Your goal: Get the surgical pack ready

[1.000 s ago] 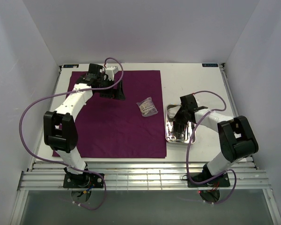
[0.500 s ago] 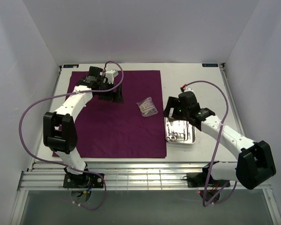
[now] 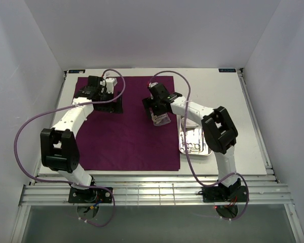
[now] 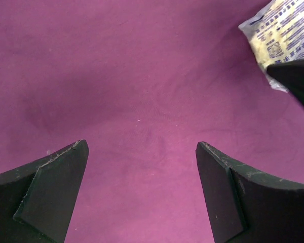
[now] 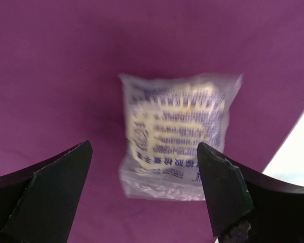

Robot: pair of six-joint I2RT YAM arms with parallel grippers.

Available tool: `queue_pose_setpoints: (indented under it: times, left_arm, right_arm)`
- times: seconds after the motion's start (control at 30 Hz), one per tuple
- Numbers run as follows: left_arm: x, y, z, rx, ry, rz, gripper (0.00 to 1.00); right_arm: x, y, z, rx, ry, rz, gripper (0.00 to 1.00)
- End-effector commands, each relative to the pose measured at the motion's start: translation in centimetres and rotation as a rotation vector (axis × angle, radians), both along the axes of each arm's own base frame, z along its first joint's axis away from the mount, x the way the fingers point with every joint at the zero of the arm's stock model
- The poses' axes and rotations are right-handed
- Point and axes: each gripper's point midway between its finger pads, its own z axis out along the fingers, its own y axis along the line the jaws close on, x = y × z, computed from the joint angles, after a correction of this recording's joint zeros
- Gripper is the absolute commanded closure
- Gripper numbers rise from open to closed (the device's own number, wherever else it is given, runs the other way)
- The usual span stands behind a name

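Near right edge of purple cloth (image 3: 126, 142), gauze packet (image 5: 177, 136) lies flat directly beneath right claw (image 5: 144, 195), jaws released, straddling it; left claw (image 4: 142, 192), likewise released, hovers farther off over bare cloth

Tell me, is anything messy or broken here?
Nothing stands out. The purple cloth lies flat, the gauze packet looks whole and rests on it near its right edge, and the steel tray sits level beside the cloth.

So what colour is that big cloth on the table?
Plain deep purple; the cloth shows best in the top external view.
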Motion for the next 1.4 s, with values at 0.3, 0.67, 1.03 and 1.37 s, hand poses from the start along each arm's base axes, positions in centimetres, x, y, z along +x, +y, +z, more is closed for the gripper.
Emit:
queue_pose_setpoints:
  times: [0.3, 0.67, 1.03, 1.37]
  left_arm:
    - [0.8, 0.5, 1.4, -0.017, -0.045, 0.011, 0.02]
    - [1.2, 0.9, 1.3, -0.046, -0.033, 0.029, 0.02]
    - [1.4, 0.5, 1.8, -0.071, -0.039, 0.016, 0.02]
    - [1.4, 0.2, 1.9, -0.089, -0.035, 0.003, 0.02]
  right_arm:
    - [-1.2, -2.2, -4.8, -0.159, 0.061, 0.009, 0.53]
    - [-0.7, -1.2, 3.7, -0.022, -0.105, 0.006, 0.92]
    - [-8.5, -10.4, 10.1, 0.071, -0.178, -0.210, 0.92]
    - [-15.5, -17.4, 0.7, -0.059, 0.032, -0.410, 0.92]
